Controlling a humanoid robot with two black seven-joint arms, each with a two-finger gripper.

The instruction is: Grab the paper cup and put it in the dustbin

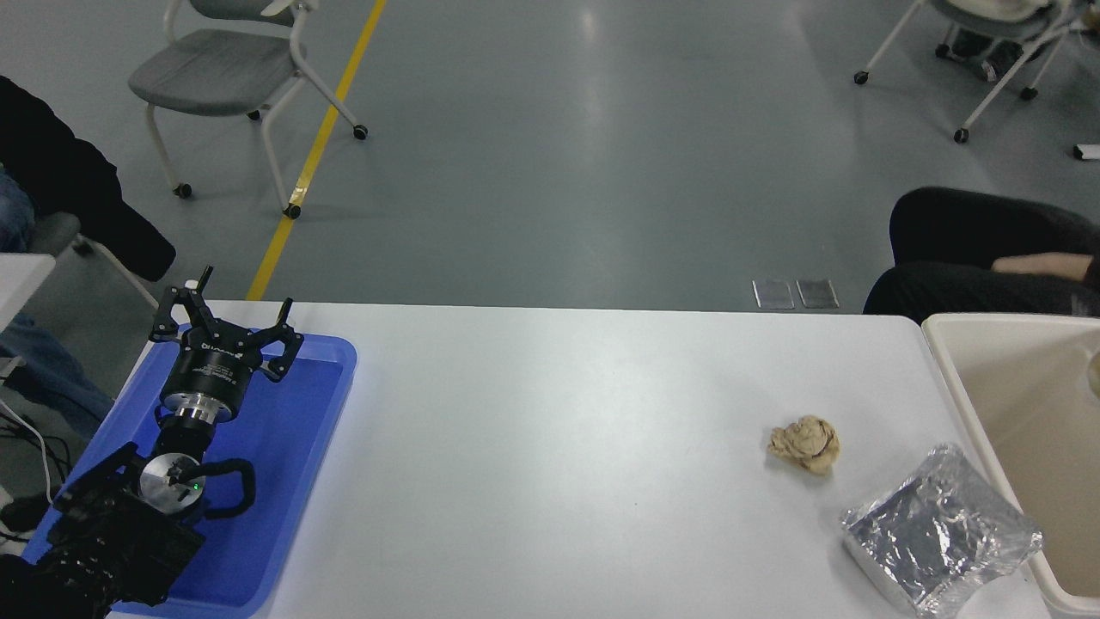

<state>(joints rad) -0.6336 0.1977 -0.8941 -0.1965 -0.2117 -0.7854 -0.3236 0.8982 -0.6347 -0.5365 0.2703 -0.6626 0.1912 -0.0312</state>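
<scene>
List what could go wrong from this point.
1. The paper cup shows only as a pale sliver at the picture's right edge inside the dustbin, so a sound drop is hard to confirm.
2. The right arm is out of view; returning, it might clip the dustbin's rim or the foil packet beside it.
3. The left gripper hangs open over the blue tray; moving carelessly, it could catch the tray's wall.
</scene>
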